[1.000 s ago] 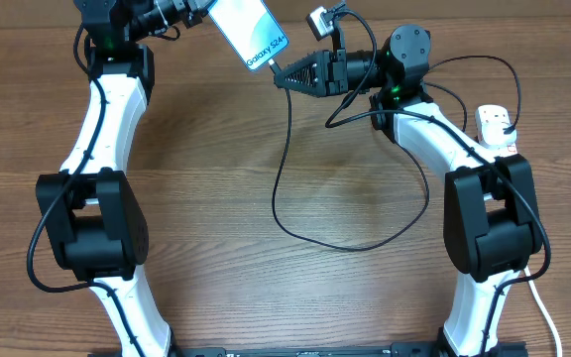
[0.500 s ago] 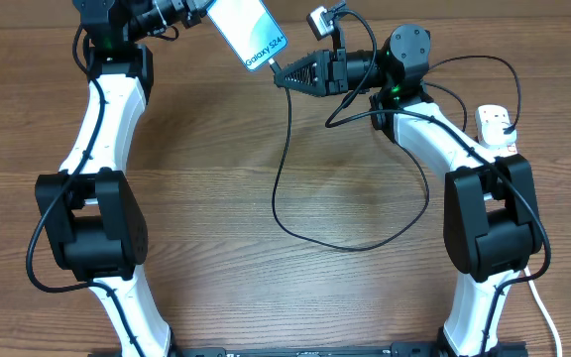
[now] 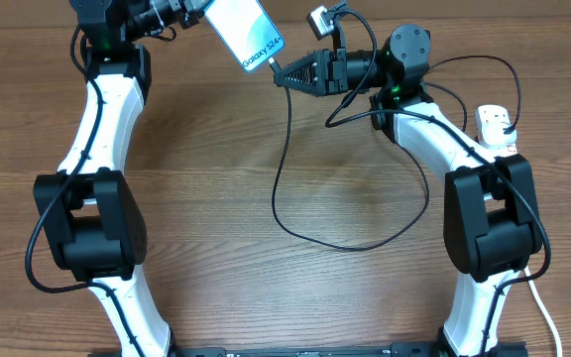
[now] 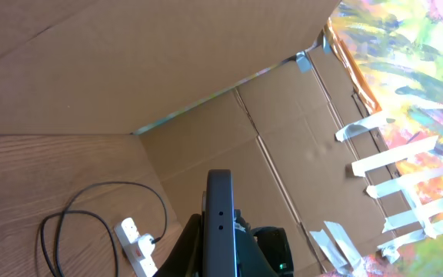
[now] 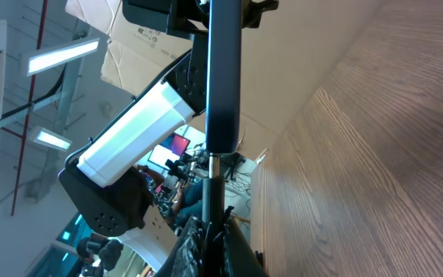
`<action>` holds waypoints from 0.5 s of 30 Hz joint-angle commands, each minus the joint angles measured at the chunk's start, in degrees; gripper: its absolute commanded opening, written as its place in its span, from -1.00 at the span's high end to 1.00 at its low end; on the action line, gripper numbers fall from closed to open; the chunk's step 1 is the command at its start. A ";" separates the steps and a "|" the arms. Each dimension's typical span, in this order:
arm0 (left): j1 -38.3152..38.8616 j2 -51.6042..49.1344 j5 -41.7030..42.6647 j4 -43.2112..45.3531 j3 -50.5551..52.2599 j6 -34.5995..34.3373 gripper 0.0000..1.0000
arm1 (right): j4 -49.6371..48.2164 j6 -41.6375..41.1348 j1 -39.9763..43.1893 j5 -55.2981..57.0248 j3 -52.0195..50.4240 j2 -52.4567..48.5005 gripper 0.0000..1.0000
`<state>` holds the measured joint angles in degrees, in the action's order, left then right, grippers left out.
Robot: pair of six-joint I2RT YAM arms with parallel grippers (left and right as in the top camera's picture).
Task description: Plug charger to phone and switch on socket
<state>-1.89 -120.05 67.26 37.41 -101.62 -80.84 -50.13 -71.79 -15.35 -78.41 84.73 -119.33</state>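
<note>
A long loop of the charger (image 3: 275,193) is laid across the middle of the wooden counter (image 3: 196,198), between the two arms. Further back on the right, the socket (image 3: 494,124) is seen lying on the counter, partly covered by the right arm, with a plug standing in its end outlet. From the loop the thin black lead is carried up to the right claw (image 3: 284,74), which is closed tight on the lead's connector end. That tip is held against the lower edge of the phone (image 3: 249,35); whether it is fully seated cannot be told. The phone is held off the counter at the far edge, tilted, its lit screen turned upward, and is clamped at its far end by the closed left claw (image 3: 201,9). In the right wrist view the phone is seen edge-on as a dark bar in line with the connector.
</note>
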 commanded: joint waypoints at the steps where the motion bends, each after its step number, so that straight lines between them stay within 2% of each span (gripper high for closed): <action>1: 0.46 0.76 0.04 0.33 -0.74 -1.03 0.92 | -0.11 0.00 0.48 0.81 -0.13 0.04 0.92; 15: 0.70 0.76 -1.51 0.35 -0.74 -2.58 0.91 | -0.09 -0.02 0.48 0.79 -0.13 0.04 0.92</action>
<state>-1.85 -120.05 67.05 37.41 -101.62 -81.25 -50.09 -71.79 -15.35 -78.41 84.73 -119.33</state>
